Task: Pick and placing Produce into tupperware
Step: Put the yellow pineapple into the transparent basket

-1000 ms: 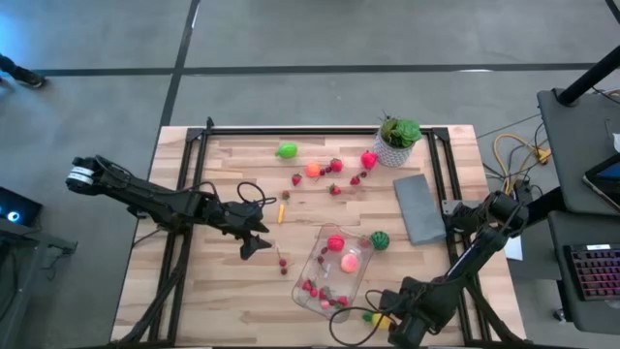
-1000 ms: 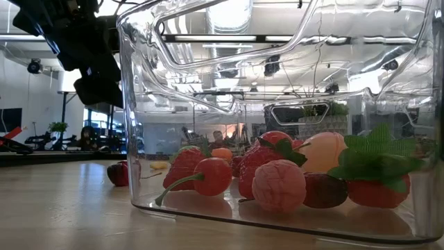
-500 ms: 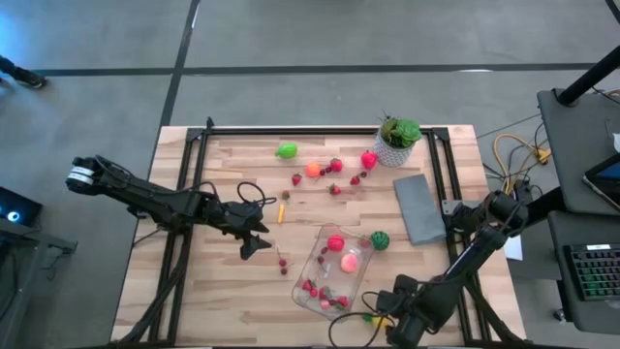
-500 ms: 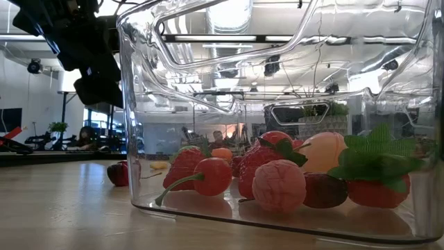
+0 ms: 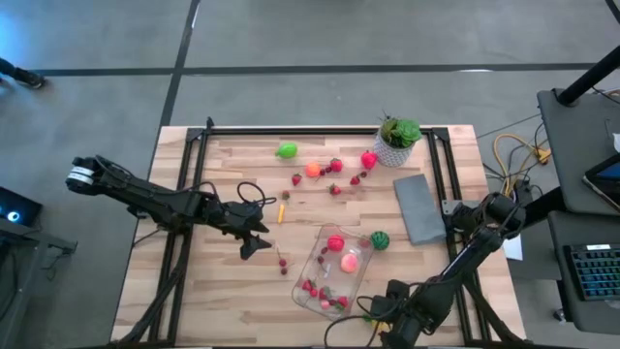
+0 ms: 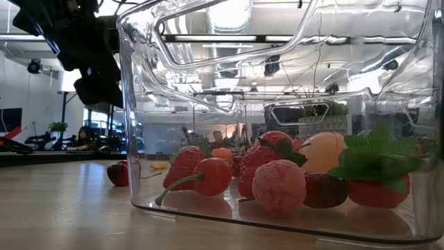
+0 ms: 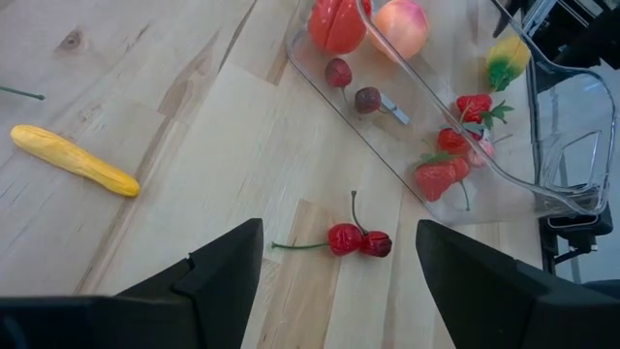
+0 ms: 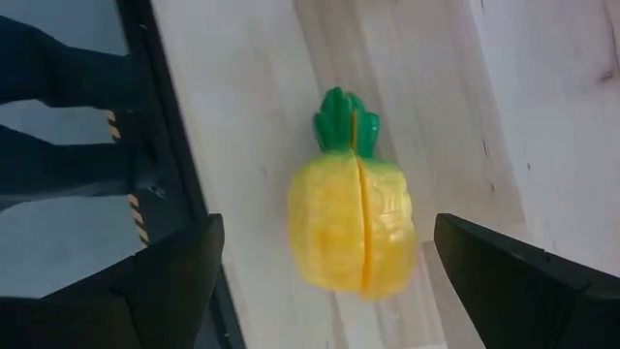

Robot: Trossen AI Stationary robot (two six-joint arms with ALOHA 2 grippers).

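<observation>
I take the tupperware (image 5: 332, 271) as my reference: a clear rectangular container lying at an angle on the wooden table (image 5: 213, 301), toward the near edge and slightly right of centre. Inside it I see a red piece (image 5: 335, 242) and a peach-coloured piece (image 5: 349, 261) at its far end, and several small red berries (image 5: 312, 289) at its near end; the low view shows these pieces resting on the container floor. My right gripper (image 8: 325, 291) is at the near table edge, just beside the near right corner of the tupperware. Its fingers stand wide apart and hold nothing, and the right wrist view shows a yellow toy pineapple (image 8: 351, 230) with a green crown lying on the wood between them, close to the table's black frame rail (image 8: 174, 145). My left gripper (image 7: 334, 281) hovers to the left of the tupperware, its fingers spread and empty; in the left wrist view a pair of red cherries (image 7: 356, 240) on stems lies on the table between the fingers, just beside the container's long left wall, and a yellow pepper-like piece (image 7: 74, 160) lies farther left. Beyond the tupperware's far end, more produce is scattered: a dark green piece (image 5: 379, 239) just beside its far right corner, then a light green piece (image 5: 287, 150), an orange piece (image 5: 313, 170), a pink piece (image 5: 369, 160) and small red berries. A grey slab (image 5: 418, 207) lies to the right of the tupperware, with a potted plant (image 5: 397, 139) beyond it.
</observation>
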